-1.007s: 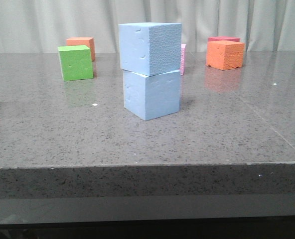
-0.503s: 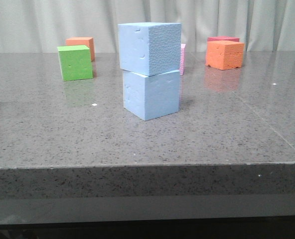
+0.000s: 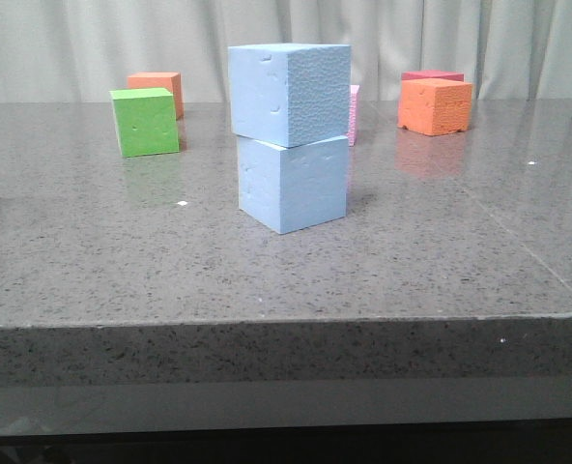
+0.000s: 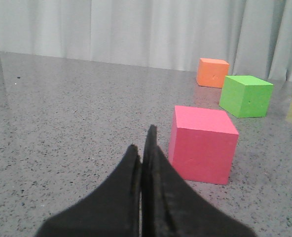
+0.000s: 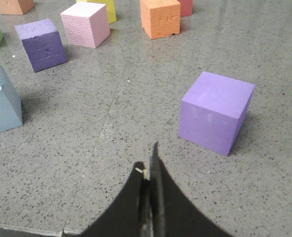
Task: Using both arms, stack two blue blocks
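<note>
Two pale blue blocks stand stacked in the middle of the table in the front view: the upper block [image 3: 291, 92] rests on the lower block [image 3: 294, 184], turned slightly against it. No gripper appears in the front view. In the right wrist view the blue stack [image 5: 2, 101] shows at the frame's edge, well apart from my right gripper [image 5: 148, 160], which is shut and holds nothing. My left gripper [image 4: 142, 143] is shut with nothing in it, just beside a pink-red cube [image 4: 202, 143]; the blue blocks do not show in that view.
A green cube [image 3: 146, 121] and an orange cube [image 3: 157, 89] stand back left; an orange cube [image 3: 436, 106] with a red one [image 3: 433, 75] behind stands back right. A light purple cube [image 5: 215, 111], dark purple cube [image 5: 41, 44] and pink cube [image 5: 85, 24] lie near the right gripper.
</note>
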You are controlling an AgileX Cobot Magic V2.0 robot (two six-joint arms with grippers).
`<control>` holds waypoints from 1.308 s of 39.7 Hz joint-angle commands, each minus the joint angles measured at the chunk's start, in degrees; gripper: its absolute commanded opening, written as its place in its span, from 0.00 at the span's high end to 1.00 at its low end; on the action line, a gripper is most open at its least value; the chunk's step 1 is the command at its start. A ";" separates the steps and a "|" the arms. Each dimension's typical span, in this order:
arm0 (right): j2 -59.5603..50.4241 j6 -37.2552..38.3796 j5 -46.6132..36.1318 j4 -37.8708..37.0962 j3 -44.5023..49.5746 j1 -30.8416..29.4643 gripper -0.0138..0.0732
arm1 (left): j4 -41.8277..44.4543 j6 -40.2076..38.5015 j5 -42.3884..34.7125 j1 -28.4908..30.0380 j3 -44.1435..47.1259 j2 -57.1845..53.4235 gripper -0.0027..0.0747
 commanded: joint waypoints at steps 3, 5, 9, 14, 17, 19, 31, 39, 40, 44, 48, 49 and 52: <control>0.20 -0.14 -4.18 -0.62 -1.43 -0.33 0.88 | -0.48 -0.34 -4.87 0.04 0.08 -0.93 0.99; 0.20 -0.14 -4.18 -0.62 -1.43 -0.33 0.88 | -0.48 -0.34 -4.87 0.04 0.08 -0.93 0.99; 0.20 -0.14 -4.18 -0.62 -1.43 -0.33 0.88 | -0.48 -0.34 -4.87 0.04 0.08 -0.93 0.99; 0.20 -0.14 -4.18 -0.62 -1.43 -0.33 0.88 | -0.48 -0.34 -4.87 0.04 0.08 -0.93 0.99; 0.20 -0.14 -4.18 -0.62 -1.43 -0.33 0.88 | -0.48 -0.34 -4.87 0.04 0.08 -0.93 0.99; 0.20 -0.14 -4.18 -0.62 -1.43 -0.33 0.88 | -0.48 -0.34 -4.87 0.04 0.08 -0.93 0.99; -0.45 -1.68 -6.46 -2.71 -0.13 -0.65 0.88 | -0.48 -0.34 -4.87 0.04 0.08 -0.93 0.99; -6.07 -7.84 -19.22 -0.88 7.58 -3.60 0.88 | -0.48 -0.34 -4.87 0.04 0.08 -0.93 0.99; -6.88 -8.10 -20.06 -0.67 8.83 -3.89 0.88 | -0.48 -0.34 -4.87 0.04 0.08 -0.93 0.99; -10.93 -8.21 -21.11 -0.59 12.84 -4.92 0.88 | -0.48 -0.34 -4.77 0.04 0.08 -0.93 0.99; -15.47 -8.21 -20.22 -0.52 17.06 -5.66 0.88 | -0.48 -0.34 -4.77 0.04 0.08 -0.93 0.99; -16.68 -8.21 -20.10 -0.52 17.95 -5.72 0.88 | -0.48 -0.34 -4.77 0.04 0.08 -0.93 0.99; -19.96 -8.21 -19.14 -0.34 20.75 -5.77 0.88 | -0.48 -0.34 -4.77 0.04 0.08 -0.93 0.99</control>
